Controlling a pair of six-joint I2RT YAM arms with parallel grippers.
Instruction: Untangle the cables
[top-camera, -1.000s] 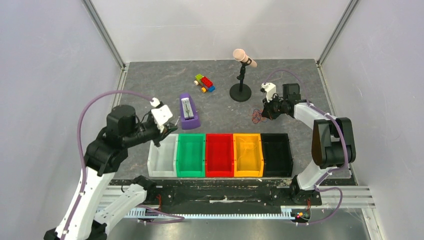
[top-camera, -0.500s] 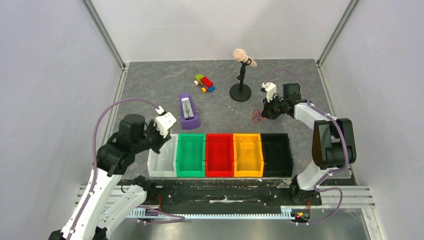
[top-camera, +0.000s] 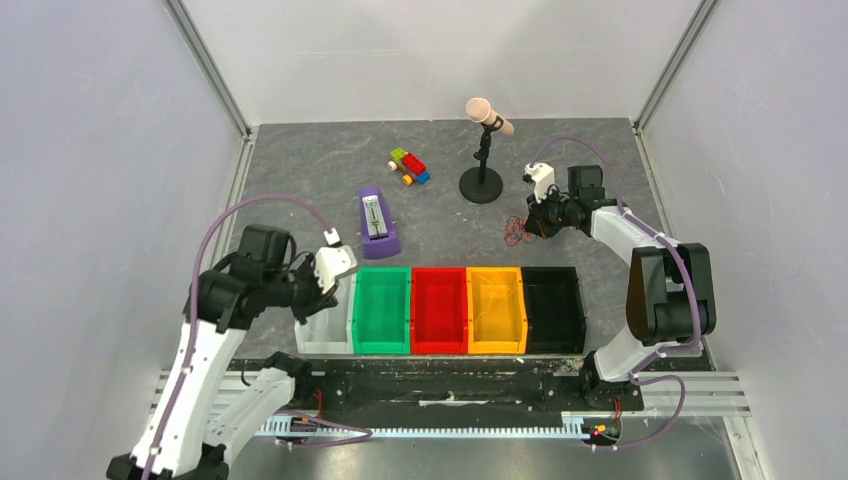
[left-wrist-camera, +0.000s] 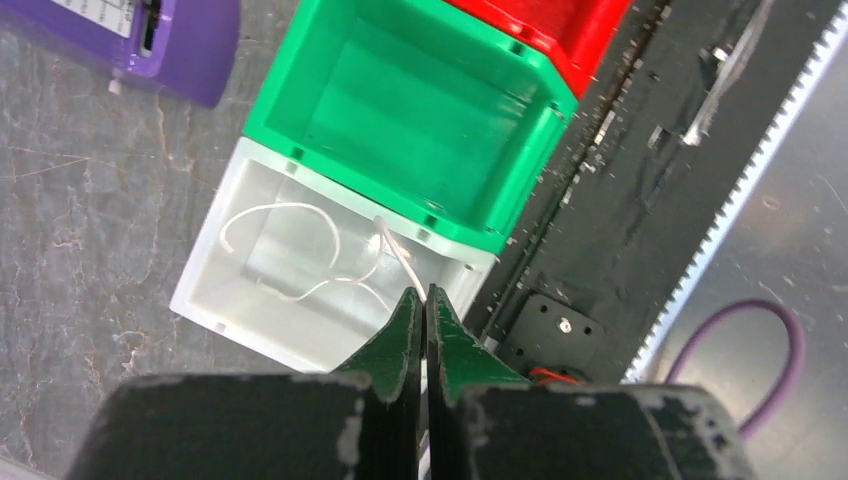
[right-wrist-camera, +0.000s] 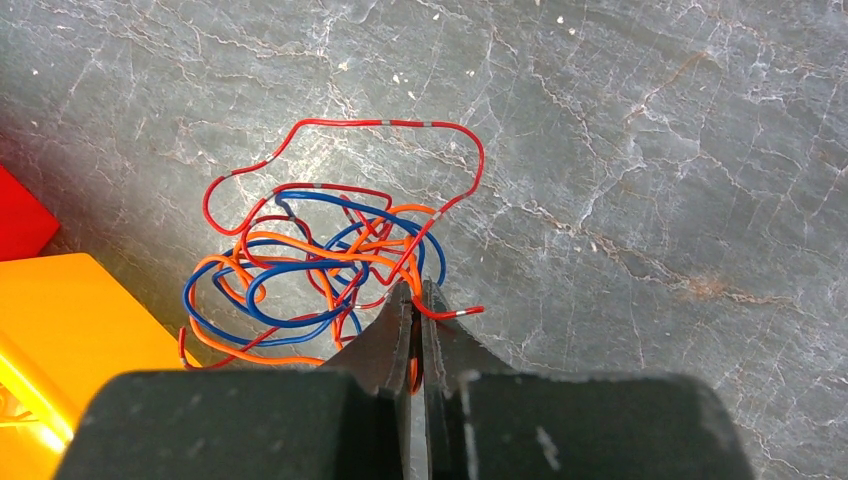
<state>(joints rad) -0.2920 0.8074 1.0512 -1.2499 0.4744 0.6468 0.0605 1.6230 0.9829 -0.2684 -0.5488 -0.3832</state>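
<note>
A tangle of thin red, orange and dark blue cables (right-wrist-camera: 320, 250) lies on the grey table, at the back right in the top view (top-camera: 514, 233). My right gripper (right-wrist-camera: 417, 287) is shut on an orange and a red strand at the tangle's near edge; it also shows in the top view (top-camera: 527, 226). A thin white cable (left-wrist-camera: 300, 210) lies looped inside the white bin (left-wrist-camera: 205, 300). One end of it rises into my left gripper (left-wrist-camera: 421, 293), which is shut on it just above the bin's near corner (top-camera: 322, 292). Thin yellow cable lies inside the yellow bin.
A row of bins stands at the front: white (top-camera: 320, 340), green (top-camera: 380, 310), red (top-camera: 440, 310), yellow (top-camera: 496, 310), black (top-camera: 553, 310). A purple device (top-camera: 377, 225), a toy brick car (top-camera: 409, 166) and a microphone on a stand (top-camera: 482, 150) stand further back.
My left arm has drawn back toward the near left and lowered, bringing its gripper from beside the purple device to over the white bin. The right arm has barely moved.
</note>
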